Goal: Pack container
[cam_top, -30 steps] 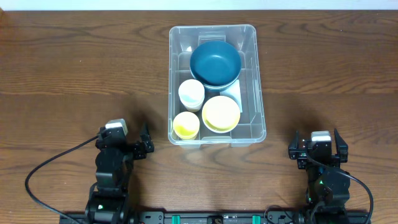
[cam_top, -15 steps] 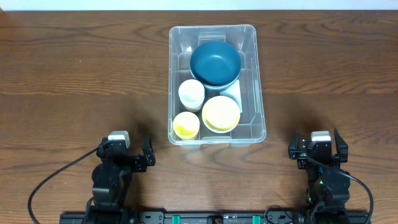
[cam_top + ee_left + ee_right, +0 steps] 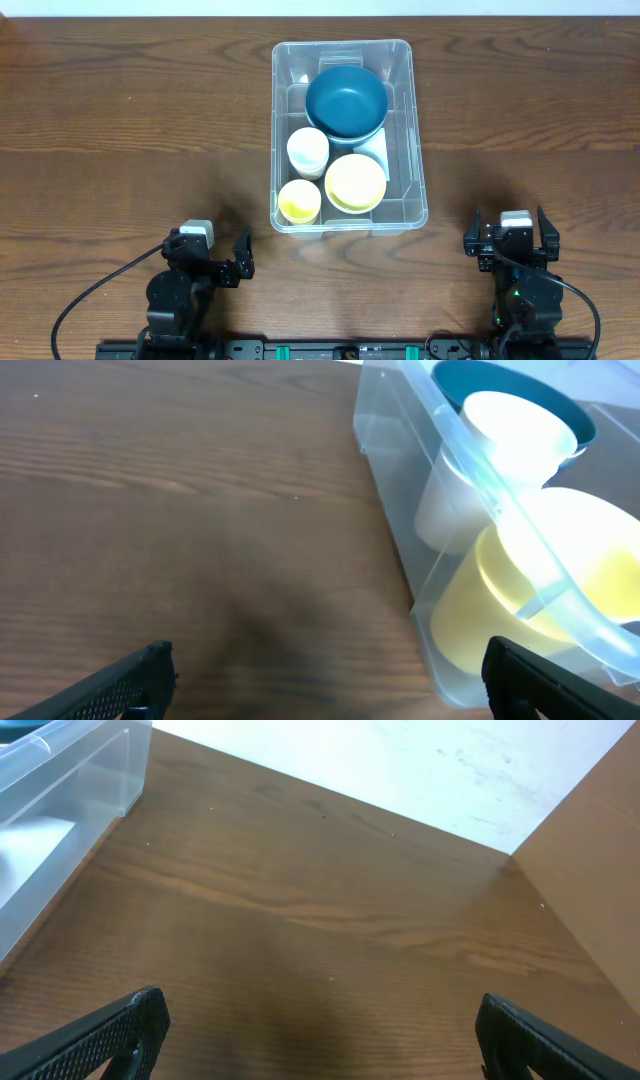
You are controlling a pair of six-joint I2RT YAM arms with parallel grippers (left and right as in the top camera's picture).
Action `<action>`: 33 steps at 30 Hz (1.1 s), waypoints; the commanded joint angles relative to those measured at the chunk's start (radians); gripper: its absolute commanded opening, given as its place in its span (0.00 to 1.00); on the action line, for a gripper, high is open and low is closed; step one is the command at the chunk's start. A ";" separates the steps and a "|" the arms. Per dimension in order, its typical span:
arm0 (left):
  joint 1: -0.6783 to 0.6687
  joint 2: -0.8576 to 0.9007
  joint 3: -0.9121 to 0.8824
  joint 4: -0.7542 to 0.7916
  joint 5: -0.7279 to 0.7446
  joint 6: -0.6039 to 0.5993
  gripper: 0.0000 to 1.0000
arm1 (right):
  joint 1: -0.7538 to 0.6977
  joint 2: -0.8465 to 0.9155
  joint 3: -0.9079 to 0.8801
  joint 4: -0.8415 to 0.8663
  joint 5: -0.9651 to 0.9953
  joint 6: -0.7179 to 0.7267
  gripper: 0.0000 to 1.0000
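The clear plastic container point(image 3: 418, 190) stands at the table's middle back. It holds a dark blue bowl point(image 3: 346, 100), a white cup point(image 3: 307, 152), a yellow cup point(image 3: 299, 201) and a yellow bowl point(image 3: 355, 182). My left gripper point(image 3: 215, 262) is open and empty near the front edge, left of the container. In the left wrist view the container's near corner point(image 3: 400, 550) shows with the white cup point(image 3: 500, 435) and yellow cup point(image 3: 500, 600) inside. My right gripper point(image 3: 512, 238) is open and empty at the front right; its view shows the container's corner point(image 3: 70, 770) at far left.
A white label point(image 3: 374, 150) lies on the container's floor by the blue bowl. Bare brown wooden table point(image 3: 130, 130) spreads left and right of the container. A white wall and a brown panel point(image 3: 590, 840) stand beyond the table in the right wrist view.
My left arm has drawn back toward the front edge and turned a little to the right. The right arm and the container's contents have not moved.
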 commanded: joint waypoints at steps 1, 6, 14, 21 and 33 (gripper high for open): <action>-0.002 -0.006 0.029 -0.017 -0.069 0.017 0.98 | -0.004 0.000 -0.003 -0.001 -0.003 -0.011 0.99; -0.002 -0.006 0.029 -0.053 -0.116 0.017 0.98 | -0.004 0.000 -0.003 -0.001 -0.003 -0.011 0.99; -0.002 -0.006 0.029 -0.035 -0.343 0.040 0.98 | -0.004 0.000 -0.003 -0.001 -0.003 -0.011 0.99; -0.002 -0.006 0.029 -0.096 -0.384 0.040 0.98 | -0.004 0.000 -0.003 -0.001 -0.003 -0.011 0.99; -0.002 -0.006 0.028 -0.148 -0.383 0.039 0.98 | -0.004 0.000 -0.003 -0.001 -0.003 -0.011 0.99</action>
